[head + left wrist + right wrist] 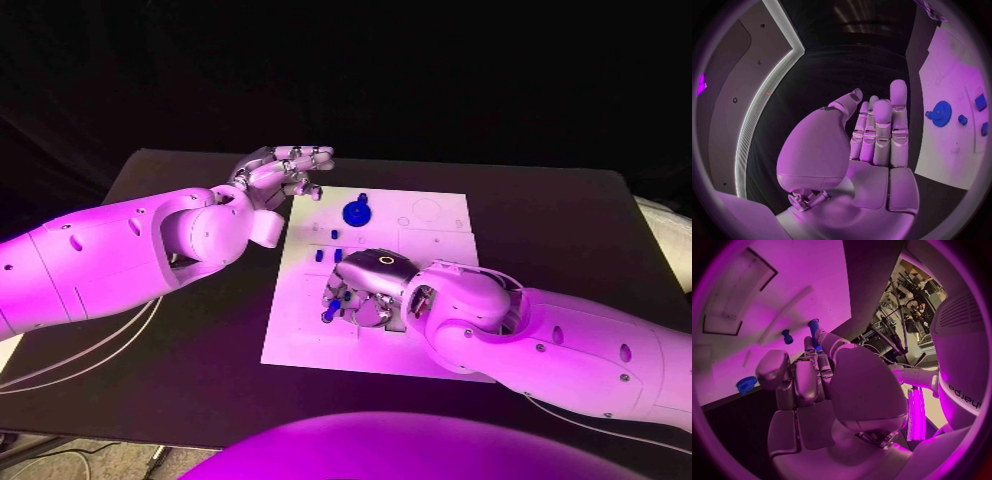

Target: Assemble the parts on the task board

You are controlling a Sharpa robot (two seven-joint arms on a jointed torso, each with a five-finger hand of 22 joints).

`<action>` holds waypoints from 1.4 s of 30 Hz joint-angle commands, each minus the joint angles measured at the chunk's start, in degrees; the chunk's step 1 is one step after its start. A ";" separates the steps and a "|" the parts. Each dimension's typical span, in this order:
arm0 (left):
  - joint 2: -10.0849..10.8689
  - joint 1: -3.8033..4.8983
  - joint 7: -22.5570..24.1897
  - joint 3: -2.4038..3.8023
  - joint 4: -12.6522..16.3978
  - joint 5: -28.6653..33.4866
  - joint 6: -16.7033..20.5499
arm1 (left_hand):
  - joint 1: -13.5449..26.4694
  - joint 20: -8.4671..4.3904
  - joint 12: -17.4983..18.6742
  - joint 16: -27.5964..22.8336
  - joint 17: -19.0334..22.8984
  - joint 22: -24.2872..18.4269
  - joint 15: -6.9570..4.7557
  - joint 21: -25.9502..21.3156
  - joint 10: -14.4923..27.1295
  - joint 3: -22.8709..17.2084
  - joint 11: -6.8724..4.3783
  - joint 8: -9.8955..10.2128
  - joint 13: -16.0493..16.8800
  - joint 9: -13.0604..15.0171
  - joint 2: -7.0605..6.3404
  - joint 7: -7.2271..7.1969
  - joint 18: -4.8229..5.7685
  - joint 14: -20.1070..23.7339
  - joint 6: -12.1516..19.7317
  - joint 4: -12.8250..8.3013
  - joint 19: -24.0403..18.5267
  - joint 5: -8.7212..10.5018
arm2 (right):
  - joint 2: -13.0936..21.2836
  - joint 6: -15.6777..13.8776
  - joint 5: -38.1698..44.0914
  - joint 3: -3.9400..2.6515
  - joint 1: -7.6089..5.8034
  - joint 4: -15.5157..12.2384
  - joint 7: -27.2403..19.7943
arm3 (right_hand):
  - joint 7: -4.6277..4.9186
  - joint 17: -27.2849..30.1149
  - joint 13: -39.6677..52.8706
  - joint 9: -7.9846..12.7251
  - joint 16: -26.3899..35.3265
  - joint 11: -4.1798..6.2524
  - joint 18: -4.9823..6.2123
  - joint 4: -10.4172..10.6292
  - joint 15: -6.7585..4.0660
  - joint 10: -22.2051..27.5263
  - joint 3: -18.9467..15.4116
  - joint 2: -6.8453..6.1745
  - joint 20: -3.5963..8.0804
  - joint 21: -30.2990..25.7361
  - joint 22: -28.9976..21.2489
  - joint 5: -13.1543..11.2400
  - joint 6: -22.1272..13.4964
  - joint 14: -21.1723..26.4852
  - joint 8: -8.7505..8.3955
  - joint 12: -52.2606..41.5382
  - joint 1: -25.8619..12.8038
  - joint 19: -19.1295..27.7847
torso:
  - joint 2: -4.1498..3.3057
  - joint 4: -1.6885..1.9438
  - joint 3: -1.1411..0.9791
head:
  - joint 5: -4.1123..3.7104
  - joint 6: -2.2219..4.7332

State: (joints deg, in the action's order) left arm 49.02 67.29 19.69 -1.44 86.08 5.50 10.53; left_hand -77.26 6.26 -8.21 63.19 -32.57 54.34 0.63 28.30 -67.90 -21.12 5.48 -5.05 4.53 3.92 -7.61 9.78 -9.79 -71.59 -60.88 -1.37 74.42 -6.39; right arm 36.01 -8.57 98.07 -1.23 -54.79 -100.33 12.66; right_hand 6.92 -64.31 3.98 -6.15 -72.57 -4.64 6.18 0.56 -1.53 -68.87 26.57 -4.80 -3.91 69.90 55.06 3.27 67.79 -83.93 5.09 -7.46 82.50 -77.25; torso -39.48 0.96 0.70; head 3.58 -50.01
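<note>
The white task board (pixel 433 215) lies in the middle of the black table. A blue gear (pixel 356 213) sits near its far left, with small blue parts (pixel 335 235) just nearer. My right hand (pixel 368 285) hovers over the board's left middle, fingers curled down. In the right wrist view its fingertips pinch a blue peg (pixel 814 329), beside a small blue part (pixel 787 336) that stands on the board (pixel 742 300). My left hand (pixel 281 170) hangs above the board's far left corner with straight fingers (pixel 879 130) and holds nothing. The gear (pixel 941 113) lies to the right of them and a little nearer.
Black table (pixel 577 220) surrounds the board on all sides. Pale outlines of recesses mark the board's far right part (pixel 426 210). The right forearm (pixel 577 350) crosses the board's near right corner. The left forearm (pixel 101 260) lies over the table's left side.
</note>
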 commanded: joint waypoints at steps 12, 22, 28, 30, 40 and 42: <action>-0.11 -0.01 0.15 0.04 0.06 -0.24 -1.16 | -0.47 -0.08 -0.24 -0.16 0.10 -0.12 0.01 -0.39 0.38 0.41 0.05 0.08 0.00 -0.07 0.20 0.12 -0.43 0.54 0.43 0.01 -0.45 -0.03 | -2.27 5.37 5.30 0.87 0.13 0.76 1.78 | 0.15 0.22 0.10 -0.15 -0.09 1.35 0.22 -0.09 0.02 -1.70 0.12 0.40 -0.27 0.11 -0.09 -0.06 0.06 -1.96 0.35 0.39 -0.47 0.11 | 0.04 0.05 0.09 | 0.07 0.01; -0.07 -0.01 0.03 0.04 0.09 -0.24 -1.23 | -0.50 -0.07 -0.26 -0.16 0.11 -0.15 0.01 -0.43 0.40 0.44 0.05 0.07 -0.01 -0.07 0.23 0.12 -0.44 0.56 0.44 0.00 -0.46 -0.03 | -2.73 3.74 6.46 1.14 0.13 0.78 2.75 | 2.30 2.94 -0.41 2.35 1.73 -1.48 1.27 0.91 2.28 9.21 -2.99 -3.85 -2.18 -4.16 -6.64 1.26 -10.93 -0.52 -1.50 3.80 -4.97 3.55 | 0.06 0.00 0.08 | 0.02 0.01; -0.05 -0.01 -0.01 0.04 0.06 -0.24 -1.28 | -0.50 -0.07 -0.26 -0.16 0.11 -0.15 0.01 -0.43 0.40 0.44 0.05 0.07 -0.01 -0.07 0.23 0.12 -0.44 0.56 0.44 0.00 -0.46 -0.03 | -2.09 -1.03 6.70 1.18 0.17 0.19 2.61 | 0.53 5.51 -0.15 2.32 3.25 -2.32 2.53 1.19 3.06 15.28 -7.59 -4.20 -3.11 -9.12 -13.76 1.65 -13.91 1.11 -1.51 2.78 -4.79 6.25 | 0.03 -0.03 -0.01 | -0.09 0.01; -0.04 -0.02 -0.05 0.03 0.02 -0.24 -1.33 | -0.50 -0.07 -0.26 -0.16 0.11 -0.15 0.01 -0.43 0.40 0.44 0.05 0.07 -0.01 -0.07 0.23 0.12 -0.44 0.56 0.44 0.00 -0.46 -0.03 | -1.57 -2.91 6.75 1.17 0.23 -0.24 2.44 | 0.54 5.58 -0.12 2.30 3.22 -2.35 2.57 1.25 3.11 15.53 -8.16 -4.09 -3.13 -9.28 -13.94 1.73 -14.03 1.18 -1.50 2.47 -4.58 6.22 | 0.05 -0.06 -0.03 | -0.11 0.01; 0.28 -0.31 -0.19 0.03 -0.03 -0.24 -1.53 | -0.50 -0.07 -0.28 -0.21 0.26 -0.24 0.02 -0.59 0.45 0.52 0.07 0.08 -0.01 -0.07 0.24 0.15 -0.46 0.62 0.47 -0.01 -0.51 -0.02 | 5.68 -12.29 4.06 -0.81 0.48 -6.88 1.90 | 1.01 5.14 0.27 1.98 2.20 -1.69 2.40 1.76 2.61 14.34 -10.93 -3.03 -2.80 -8.94 -13.20 3.98 -12.36 0.60 -1.09 -1.59 -2.47 4.69 | 0.25 -0.23 -0.04 | -1.17 0.01; 0.34 -0.39 -0.19 0.03 -0.04 -0.24 -1.54 | -0.50 -0.07 -0.28 -0.21 0.26 -0.24 0.02 -0.59 0.45 0.52 0.07 0.08 -0.01 -0.07 0.24 0.15 -0.46 0.62 0.47 -0.01 -0.51 -0.02 | 8.52 -12.78 1.46 -1.28 -0.05 -8.69 2.25 | 1.12 4.66 0.36 1.94 1.77 -1.27 2.23 1.94 2.26 12.82 -11.00 -2.80 -2.62 -8.36 -12.34 4.07 -11.74 0.22 -1.04 -2.68 -2.49 4.05 | 0.35 -0.33 -0.05 | -1.53 0.01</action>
State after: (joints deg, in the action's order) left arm 49.38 66.92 19.36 -1.44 85.99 5.46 10.18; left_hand -77.26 6.26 -8.21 63.19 -32.36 54.14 0.62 28.07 -67.89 -20.83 5.49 -5.05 4.53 3.92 -7.61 9.99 -9.80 -71.18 -60.66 -1.40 74.42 -6.39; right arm 43.42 -17.15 102.68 -2.35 -54.56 -108.04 14.81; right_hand 8.08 -59.54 4.29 -4.15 -70.69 -5.98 8.00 2.40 0.81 -55.73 15.72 -7.71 -6.54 61.35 42.56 7.11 55.82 -83.65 3.73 -9.94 79.64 -72.99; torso -39.29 0.75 0.63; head 2.46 -50.01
